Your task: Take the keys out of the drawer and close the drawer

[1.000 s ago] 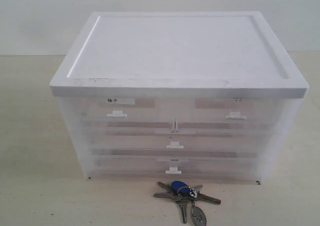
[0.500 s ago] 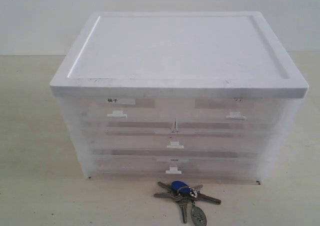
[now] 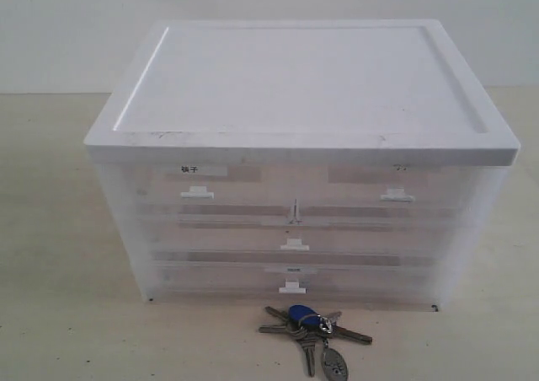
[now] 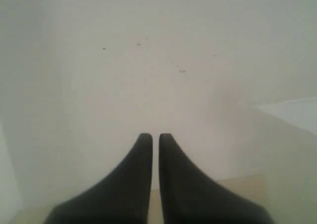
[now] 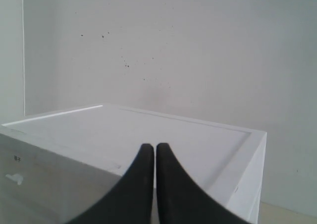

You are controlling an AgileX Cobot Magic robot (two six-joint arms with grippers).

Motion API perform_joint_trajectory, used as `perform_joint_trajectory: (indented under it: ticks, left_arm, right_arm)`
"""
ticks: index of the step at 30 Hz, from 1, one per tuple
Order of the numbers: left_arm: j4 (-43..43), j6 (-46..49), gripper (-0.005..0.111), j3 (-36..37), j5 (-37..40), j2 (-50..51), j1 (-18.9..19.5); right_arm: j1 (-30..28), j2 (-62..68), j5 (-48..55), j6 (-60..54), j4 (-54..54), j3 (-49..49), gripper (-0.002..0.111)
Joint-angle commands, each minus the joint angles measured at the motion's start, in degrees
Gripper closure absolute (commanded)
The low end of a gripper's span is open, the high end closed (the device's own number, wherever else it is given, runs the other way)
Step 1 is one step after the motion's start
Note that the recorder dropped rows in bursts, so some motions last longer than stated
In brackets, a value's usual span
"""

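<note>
Condition: keys (image 3: pixel 313 335) out on bench (image 3: pixel 67 330), drawer (image 3: pixel 210 239) shut.
The keys lie just before the cabinet (image 3: pixel 303 86). The left gripper (image 4: pixel 154 137) and right gripper (image 5: pixel 151 147) show fingers together, empty.

The left gripper (image 4: pixel 155 136) is shown with its black jaws drawn almost together, framed against a pale, speckled wall (image 4: pixel 148 60).

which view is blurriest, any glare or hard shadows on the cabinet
Left wrist view is softest, the left gripper dark against hazy wall; right wrist view sharper, cabinet top evenly lit; exterior view flat light, no glare, faint shadow under the keys.
</note>
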Motion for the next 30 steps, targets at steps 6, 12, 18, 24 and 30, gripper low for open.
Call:
perform_joint_trajectory:
  ticks: [6,12,18,24,30]
  left_arm:
    - [-0.3,0.3,0.102,0.2,-0.3,-0.1,11.8]
    - [13.0,-17.9,0.102,0.2,5.4,-0.1,13.7]
    - [59.4,-71.7,0.102,0.2,12.3,-0.1,14.1]
    - [56.0,-66.1,0.102,0.2,25.8,-0.1,14.1]
    - [53.3,-59.3,0.102,0.2,34.0,-0.1,15.7]
  right_arm:
    - [0.0,-0.2,0.3,0.1,0.1,0.2,0.108]
    - [0.0,-0.2,0.2,0.2,0.1,0.2,0.108]
    - [0.0,-0.2,0.2,0.2,0.1,0.2,0.108]
    - [0.0,-0.2,0.2,0.2,0.1,0.2,0.108]
    - [0.0,-0.2,0.2,0.2,0.1,0.2,0.108]
